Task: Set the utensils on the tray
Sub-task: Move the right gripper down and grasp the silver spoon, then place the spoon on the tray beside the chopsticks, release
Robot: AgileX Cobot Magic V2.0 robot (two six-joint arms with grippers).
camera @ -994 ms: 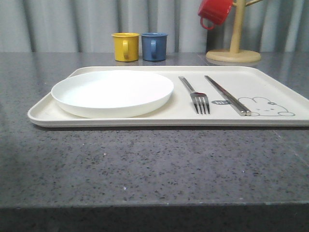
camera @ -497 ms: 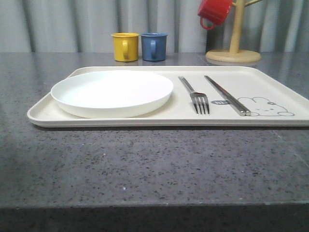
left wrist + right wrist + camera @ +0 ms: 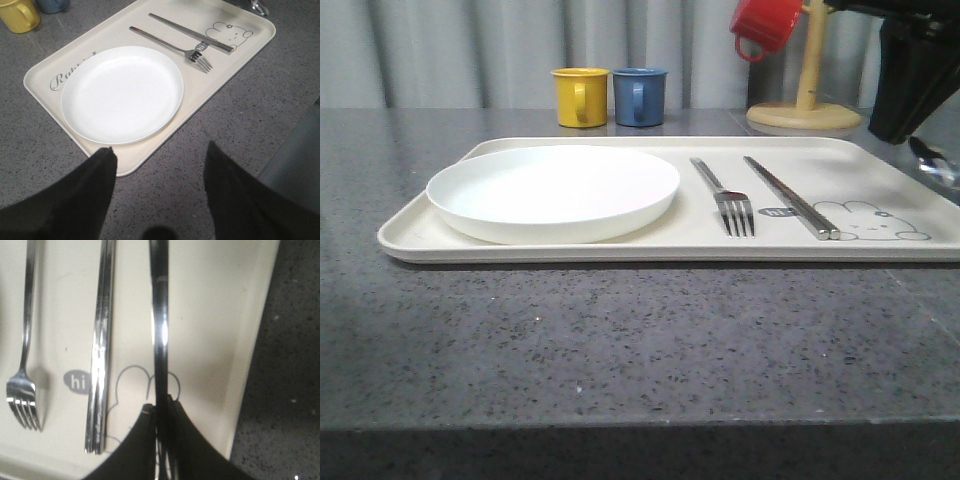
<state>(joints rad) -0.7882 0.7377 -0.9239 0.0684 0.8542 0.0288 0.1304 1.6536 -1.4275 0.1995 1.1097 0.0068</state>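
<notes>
Silver spoon [image 3: 161, 325] in right hand [image 3: 161, 440]

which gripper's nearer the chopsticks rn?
Right. The right gripper, jaws shut on the spoon, hangs over the tray just beside the chopsticks. The left gripper is open above the table off the tray's plate end, farther away.

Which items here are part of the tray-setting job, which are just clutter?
Job items:
- cream rectangular plastic tray
- round white plate
- silver metal fork
- flat silver chopsticks
- long-handled silver spoon, held by the right gripper

Clutter:
- yellow mug
- blue mug
- red mug
- wooden mug stand
</notes>
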